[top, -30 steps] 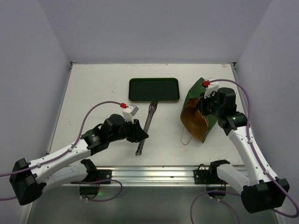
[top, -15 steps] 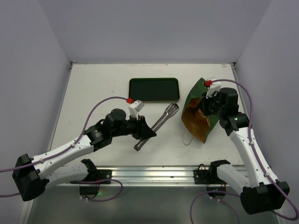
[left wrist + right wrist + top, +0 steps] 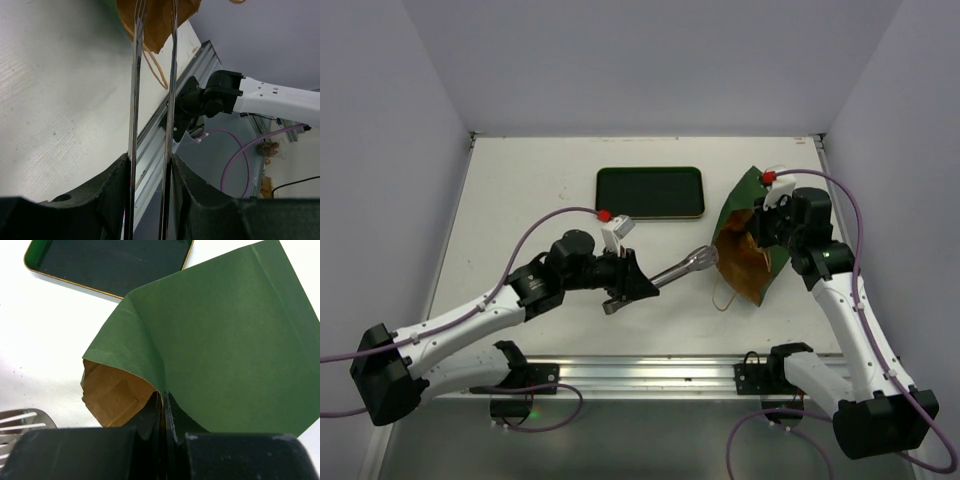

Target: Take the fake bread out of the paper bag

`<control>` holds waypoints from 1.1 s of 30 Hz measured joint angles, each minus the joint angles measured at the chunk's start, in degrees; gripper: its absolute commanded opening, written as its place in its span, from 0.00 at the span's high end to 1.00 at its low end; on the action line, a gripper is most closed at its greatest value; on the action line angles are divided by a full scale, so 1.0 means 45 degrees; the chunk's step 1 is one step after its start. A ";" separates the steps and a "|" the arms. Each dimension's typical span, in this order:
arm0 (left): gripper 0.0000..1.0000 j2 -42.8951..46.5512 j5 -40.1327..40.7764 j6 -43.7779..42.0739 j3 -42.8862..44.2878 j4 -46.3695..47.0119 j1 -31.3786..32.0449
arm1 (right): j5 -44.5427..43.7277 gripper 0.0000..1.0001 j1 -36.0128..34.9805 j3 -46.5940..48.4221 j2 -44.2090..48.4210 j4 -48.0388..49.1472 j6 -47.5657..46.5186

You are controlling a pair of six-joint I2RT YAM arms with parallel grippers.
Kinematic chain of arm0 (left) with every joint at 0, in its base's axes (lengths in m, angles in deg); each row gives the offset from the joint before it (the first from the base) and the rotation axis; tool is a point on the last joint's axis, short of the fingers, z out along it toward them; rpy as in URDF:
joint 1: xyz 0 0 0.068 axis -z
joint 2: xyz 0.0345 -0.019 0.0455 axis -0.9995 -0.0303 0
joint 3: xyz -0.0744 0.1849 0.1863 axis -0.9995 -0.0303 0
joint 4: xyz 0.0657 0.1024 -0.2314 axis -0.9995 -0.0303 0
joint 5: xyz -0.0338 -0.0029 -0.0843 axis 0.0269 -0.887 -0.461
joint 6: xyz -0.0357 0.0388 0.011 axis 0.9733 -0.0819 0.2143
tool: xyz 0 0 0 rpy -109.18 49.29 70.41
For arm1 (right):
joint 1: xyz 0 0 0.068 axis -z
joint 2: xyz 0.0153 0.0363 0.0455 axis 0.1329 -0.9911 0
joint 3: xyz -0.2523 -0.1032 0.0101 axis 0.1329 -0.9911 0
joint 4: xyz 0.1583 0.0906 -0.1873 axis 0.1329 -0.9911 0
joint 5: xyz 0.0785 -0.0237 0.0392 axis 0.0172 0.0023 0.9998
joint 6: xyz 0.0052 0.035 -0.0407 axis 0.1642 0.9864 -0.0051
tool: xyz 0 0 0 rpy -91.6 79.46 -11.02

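The paper bag [image 3: 743, 252] lies tilted at the right of the table, dark green outside and brown inside, its mouth facing left. My right gripper [image 3: 767, 226] is shut on the bag's upper rim; the right wrist view shows its jaws [image 3: 163, 405] pinching the green paper [image 3: 225, 325]. My left gripper [image 3: 632, 285] holds the metal tongs [image 3: 680, 268], whose tips reach the bag's mouth. In the left wrist view the two tong arms [image 3: 172, 75] run up to the brown paper [image 3: 160, 20]. No fake bread shows; the bag's inside is mostly hidden.
A flat dark green tray [image 3: 650, 192] lies at the back middle of the table and shows in the right wrist view [image 3: 110, 260]. A twine handle [image 3: 720, 298] trails from the bag. An aluminium rail [image 3: 650, 372] runs along the near edge.
My left gripper lifted the tongs a little higher and swung them right, so their tips now reach the bag's mouth. The right gripper and bag barely moved.
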 measured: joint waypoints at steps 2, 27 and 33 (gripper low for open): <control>0.60 -0.0233 -0.0180 0.0204 0.0112 0.0083 0.0034 | 0.0005 1.00 0.0000 0.0000 -0.0010 0.0000 0.0000; 0.60 -0.5994 0.0379 0.1972 0.3094 0.1991 0.1015 | 0.0321 1.00 0.0015 0.0214 -0.0296 0.0087 -0.0432; 0.57 -0.7072 0.0986 0.2089 0.3939 0.1977 0.1044 | 0.0321 1.00 0.0019 0.0214 -0.0296 0.0097 -0.0437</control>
